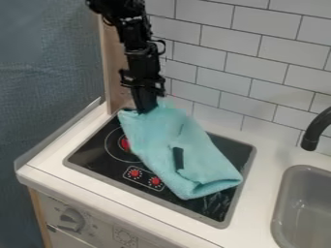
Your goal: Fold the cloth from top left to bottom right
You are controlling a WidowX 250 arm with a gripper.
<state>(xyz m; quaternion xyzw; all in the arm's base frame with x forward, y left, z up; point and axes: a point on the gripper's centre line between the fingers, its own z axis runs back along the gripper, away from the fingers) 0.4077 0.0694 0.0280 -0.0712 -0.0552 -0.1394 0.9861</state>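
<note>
The black gripper (146, 107) hangs down at the upper left end of the cloth, touching it or directly over it. Light turquoise and rumpled, the cloth (200, 155) lies diagonally across the black stove top, from the upper left to the lower right. A dark strip shows on the cloth's middle. Its lower right end has a folded edge with a shallow opening. Some cloth bunches up just right of the gripper, whose tip hides part of that end.
Under the cloth, the stove top (97, 154) has red burner centres and two red knobs. A grey sink (294, 206) is at the right, below a black faucet (315, 131). White tiles (259, 72) stand behind, and a wooden panel (115, 63) rises behind the arm.
</note>
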